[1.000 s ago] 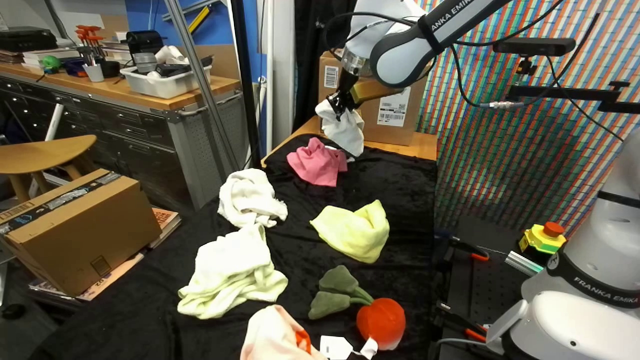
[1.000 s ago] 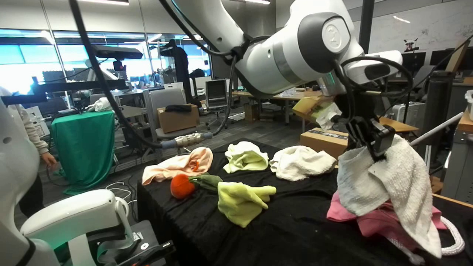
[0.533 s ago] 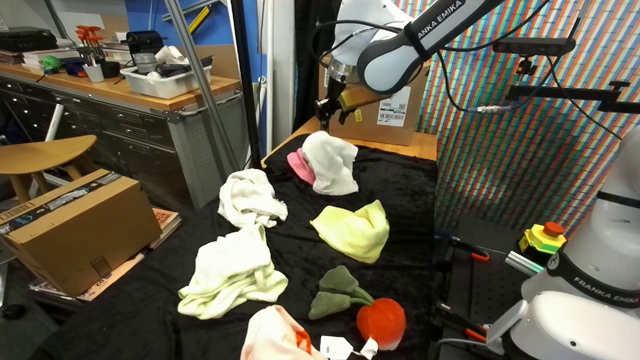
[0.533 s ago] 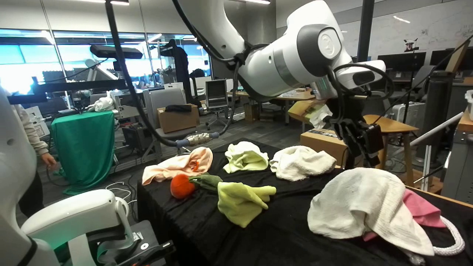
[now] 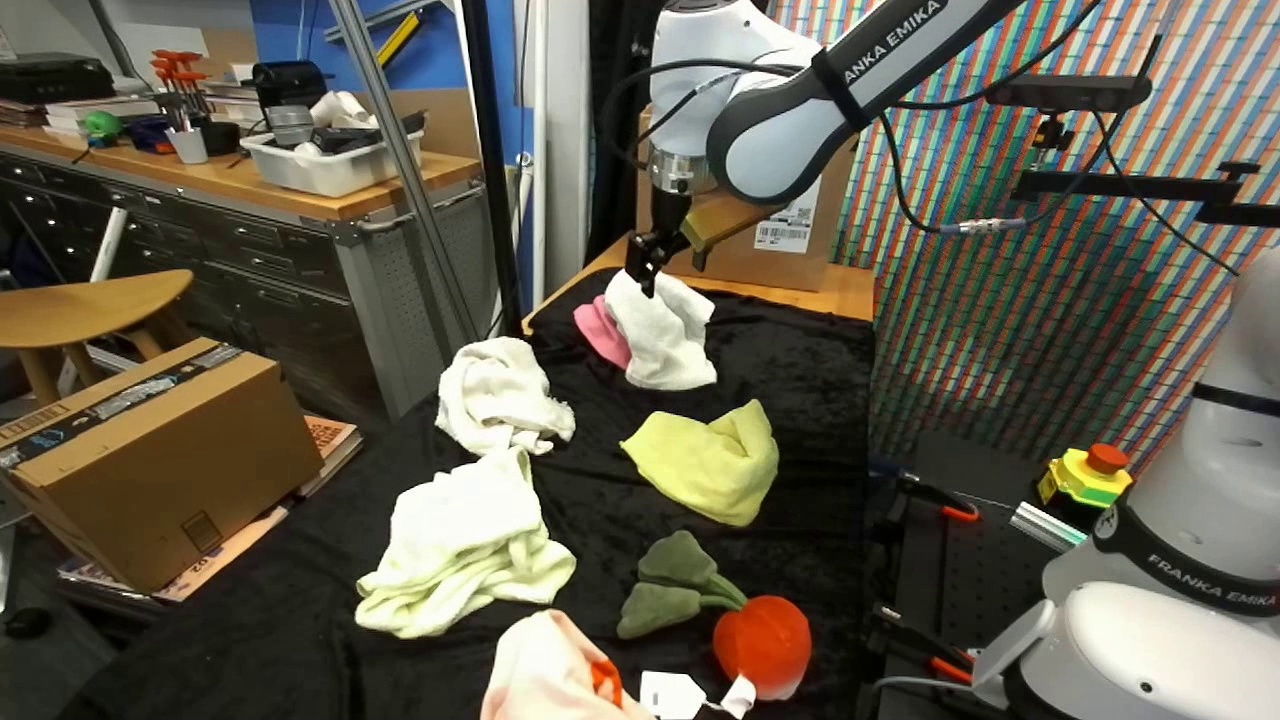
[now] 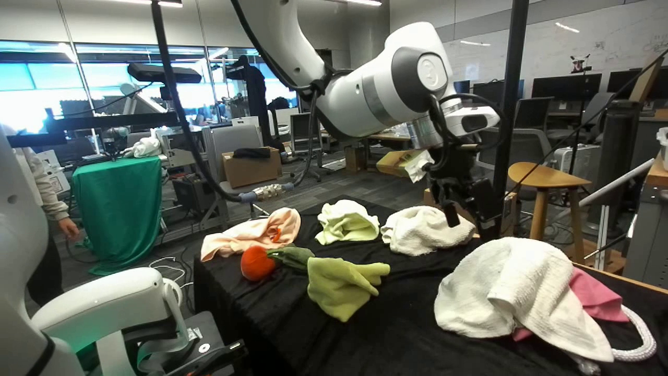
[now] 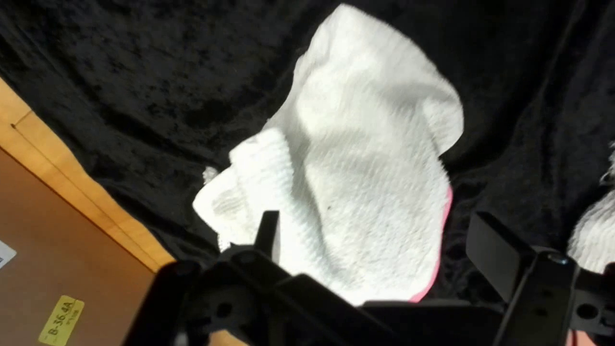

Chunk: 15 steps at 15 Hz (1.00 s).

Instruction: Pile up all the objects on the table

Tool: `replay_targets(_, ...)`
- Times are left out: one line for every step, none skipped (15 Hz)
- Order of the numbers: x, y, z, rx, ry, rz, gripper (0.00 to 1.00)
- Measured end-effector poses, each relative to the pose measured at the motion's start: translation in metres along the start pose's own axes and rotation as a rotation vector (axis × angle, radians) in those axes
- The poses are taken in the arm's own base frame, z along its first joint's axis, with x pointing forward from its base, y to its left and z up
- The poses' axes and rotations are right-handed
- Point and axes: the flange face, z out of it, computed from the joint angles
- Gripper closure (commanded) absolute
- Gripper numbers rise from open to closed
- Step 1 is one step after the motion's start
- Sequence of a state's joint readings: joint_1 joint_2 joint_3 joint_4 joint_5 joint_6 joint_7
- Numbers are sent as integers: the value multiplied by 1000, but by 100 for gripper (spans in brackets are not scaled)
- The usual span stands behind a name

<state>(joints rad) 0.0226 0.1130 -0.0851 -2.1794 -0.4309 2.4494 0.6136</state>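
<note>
In an exterior view, btm ctr: peach cloth (image 5: pixel 550 670) & orange-red ball (image 5: pixel 762 640) on black-topped desk (image 5: pixel 800 380); yellow cloth (image 5: pixel 700 465) mid-frame, open strip btwn it & desk's R edge. Upper ctr: jaws wide above white cloth (image 5: pixel 665 345) on pink cloth (image 5: pixel 600 332); carton (image 5: pixel 745 258) at wood far edge; workbench (image 5: pixel 230 190) upper L.

In an exterior view, the top cloth (image 5: pixel 668 342) overlies the lower cloth (image 5: pixel 603 333) near the bench's (image 5: pixel 810 380) far edge; the third cloth (image 5: pixel 495 395) sits by the left edge, the fourth cloth (image 5: pixel 470 545) before it; toward the right edge the fifth cloth (image 5: pixel 710 465), before that the plush vegetable (image 5: pixel 762 645), left of it the sixth cloth (image 5: pixel 545 670).
</note>
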Motion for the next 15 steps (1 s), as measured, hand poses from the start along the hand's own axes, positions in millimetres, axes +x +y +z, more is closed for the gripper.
replay_targets(-10, -11, -2, 8, -24, -33, 0)
replay_targets(-21, -22, -5, 18, -50, -69, 0)
replay_targets(-32, -33, -8, 29, -74, -107, 0)
replay_targets(-44, -44, -12, 40, -96, -146, 0)
replay_targets(-54, -55, -15, 50, -113, -188, 0)
replay_targets(-66, -66, -19, 62, -130, -231, 0)
replay_targets(-76, -79, -22, 76, -140, -280, 0)
replay_targets(-86, -92, -25, 92, -148, -331, 0)
replay_targets(-96, -105, -28, 108, -154, -384, 0)
replay_targets(-105, -119, -32, 128, -161, -437, 0)
replay_targets(-114, -132, -36, 148, -166, -489, 0)
replay_targets(-124, -145, -40, 169, -170, -541, 0)
replay_targets(-133, -158, -43, 192, -176, -594, 0)
replay_targets(-142, -171, -45, 214, -182, -644, 0)
replay_targets(-150, -183, -46, 237, -191, -692, 0)
